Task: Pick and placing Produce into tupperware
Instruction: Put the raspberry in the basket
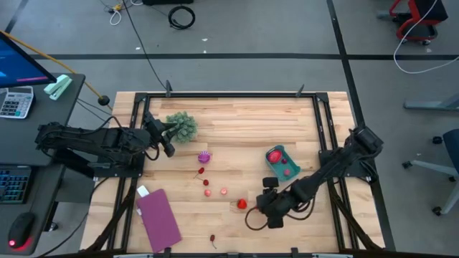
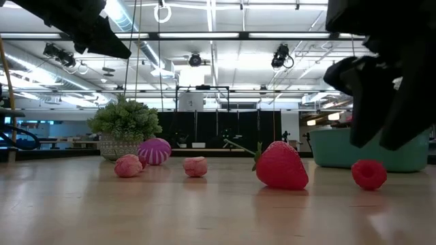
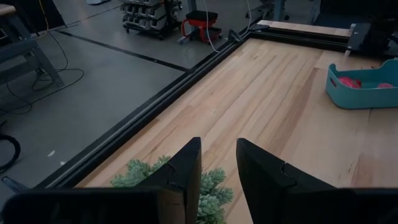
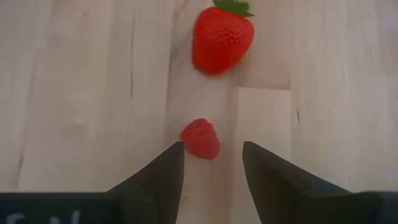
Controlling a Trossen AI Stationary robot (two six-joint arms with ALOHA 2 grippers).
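Wooden table [image 1: 237,129], seen from above, with both arms in place. The right gripper [image 4: 212,163] is lowered near the table's front right part, its fingers [image 4: 163,171] spread apart with nothing between them; a small red raspberry [image 4: 200,138] is seen lying on the wood just ahead of the gap, and a larger red strawberry [image 4: 222,38] with green leaves lies just beyond it. In the low view the same strawberry [image 2: 281,165] and raspberry [image 2: 369,173] are shown resting on the table, apart from each other, with the right arm's dark bulk hanging above the raspberry.

The teal tupperware [image 1: 281,162] is placed upright on the right half of the table, behind the right gripper; red produce is seen inside it, though the count cannot be told from these views.

Further produce is scattered at mid-table: a purple ball [image 1: 204,156], two dark red pieces with stems near it, and two pink pieces [image 2: 128,165] [image 2: 195,166] standing apart. One more small red piece [image 1: 213,239] lies near the front edge.

The left gripper [image 3: 217,171] is held at the table's left rear, above a leafy green clump [image 1: 182,125], its fingers slightly parted and holding nothing. A flat purple rectangle [image 1: 158,217] lies at the front left.
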